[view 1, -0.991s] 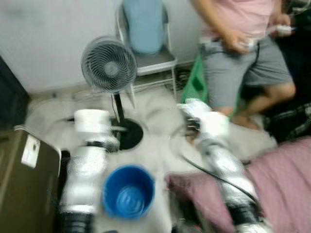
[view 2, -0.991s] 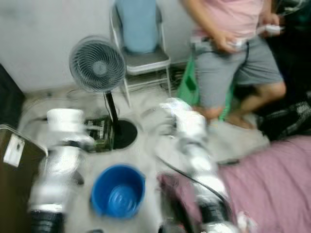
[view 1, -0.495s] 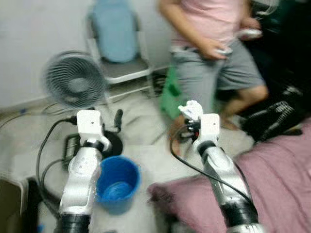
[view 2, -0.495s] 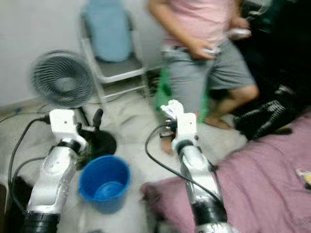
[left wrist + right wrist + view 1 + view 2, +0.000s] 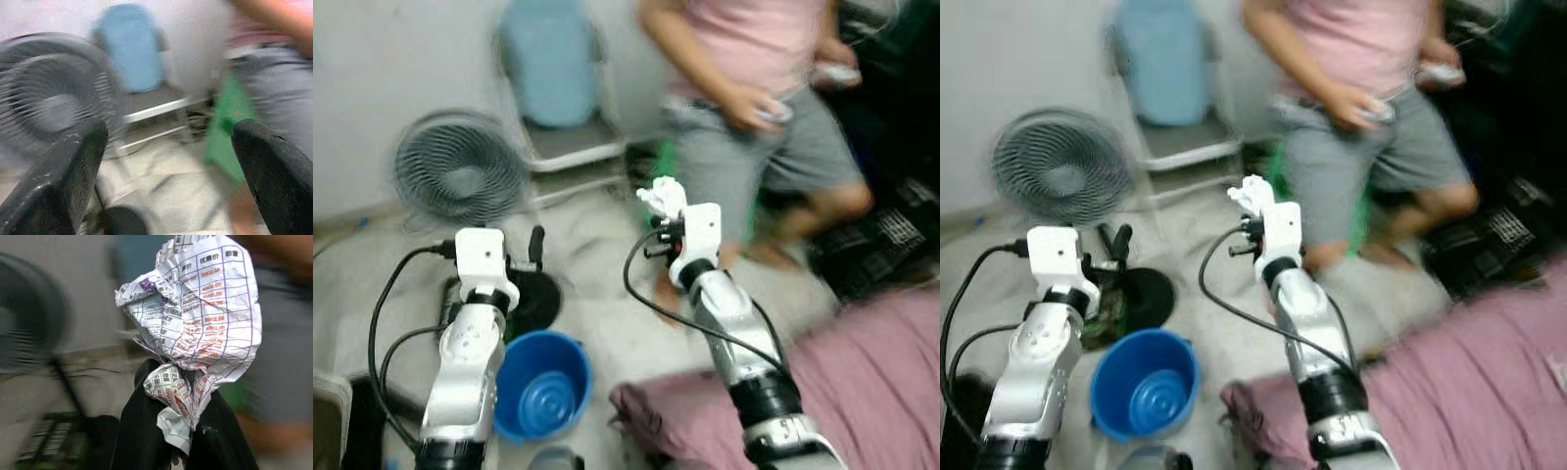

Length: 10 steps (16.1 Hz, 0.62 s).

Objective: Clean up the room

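A crumpled printed paper (image 5: 195, 323) with a price table on it sits pinched in my right gripper (image 5: 171, 377), whose jaws are shut on its lower end. In the head views that paper wad (image 5: 658, 196) is held up in front of me, above the floor. My left gripper (image 5: 1112, 243) is raised over the fan's black base (image 5: 536, 299), open, its fingers (image 5: 58, 181) wide apart with nothing between them. A blue bucket (image 5: 543, 387) stands on the floor just below and right of my left arm.
A standing fan (image 5: 460, 181) is at the left, with a folding chair (image 5: 563, 147) holding a blue cushion behind it. A person (image 5: 754, 88) in grey shorts stands close at the back right. A pink blanket (image 5: 881, 372) lies at the right. Cables trail on the floor.
The whole picture has shifted, so the camera moved. Both arms stay raised; the right gripper keeps hold of the paper and sits a little higher and further left in view.
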Tool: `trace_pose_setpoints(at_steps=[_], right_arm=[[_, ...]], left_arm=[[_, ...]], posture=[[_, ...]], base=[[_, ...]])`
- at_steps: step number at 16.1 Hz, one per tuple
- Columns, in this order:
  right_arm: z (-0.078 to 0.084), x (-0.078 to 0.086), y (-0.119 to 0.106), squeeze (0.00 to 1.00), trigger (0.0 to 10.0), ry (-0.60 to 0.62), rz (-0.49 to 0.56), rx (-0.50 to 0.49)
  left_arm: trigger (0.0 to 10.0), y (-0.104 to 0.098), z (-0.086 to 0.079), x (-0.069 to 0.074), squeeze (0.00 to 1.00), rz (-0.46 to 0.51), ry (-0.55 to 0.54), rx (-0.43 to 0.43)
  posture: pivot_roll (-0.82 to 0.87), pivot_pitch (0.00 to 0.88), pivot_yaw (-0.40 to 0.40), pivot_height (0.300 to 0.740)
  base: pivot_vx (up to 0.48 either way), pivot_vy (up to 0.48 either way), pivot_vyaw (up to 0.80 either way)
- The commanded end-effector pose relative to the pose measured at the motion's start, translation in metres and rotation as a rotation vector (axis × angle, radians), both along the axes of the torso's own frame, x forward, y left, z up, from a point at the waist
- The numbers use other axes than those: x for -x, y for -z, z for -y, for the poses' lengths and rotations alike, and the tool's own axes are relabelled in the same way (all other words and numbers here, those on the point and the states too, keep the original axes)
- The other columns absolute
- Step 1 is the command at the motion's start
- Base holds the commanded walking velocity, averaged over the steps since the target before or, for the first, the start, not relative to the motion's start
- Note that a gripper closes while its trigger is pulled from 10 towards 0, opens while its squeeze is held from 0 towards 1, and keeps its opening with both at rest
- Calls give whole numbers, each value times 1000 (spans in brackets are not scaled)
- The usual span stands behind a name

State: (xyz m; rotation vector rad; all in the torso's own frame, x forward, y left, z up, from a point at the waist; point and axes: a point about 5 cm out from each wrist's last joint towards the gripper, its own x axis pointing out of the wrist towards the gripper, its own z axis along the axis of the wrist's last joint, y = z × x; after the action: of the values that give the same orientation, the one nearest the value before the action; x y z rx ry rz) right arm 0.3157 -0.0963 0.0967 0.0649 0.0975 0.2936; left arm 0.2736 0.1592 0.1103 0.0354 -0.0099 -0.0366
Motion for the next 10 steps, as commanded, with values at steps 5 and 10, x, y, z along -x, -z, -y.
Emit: trace_pose_setpoints(at_steps=[5,10], right_arm=[[11,0,11,0,10000,53,-32,-3],[8,3,10,0,10000,24,-9,17]], left_arm=[[10000,-2,1,-4,0,6,-5,-5],[10000,-2,3,-5,0,8,-1,0]], posture=[[30,0,-35,740],[29,0,-32,740]], base=[[0,0,0],[0,0,600]])
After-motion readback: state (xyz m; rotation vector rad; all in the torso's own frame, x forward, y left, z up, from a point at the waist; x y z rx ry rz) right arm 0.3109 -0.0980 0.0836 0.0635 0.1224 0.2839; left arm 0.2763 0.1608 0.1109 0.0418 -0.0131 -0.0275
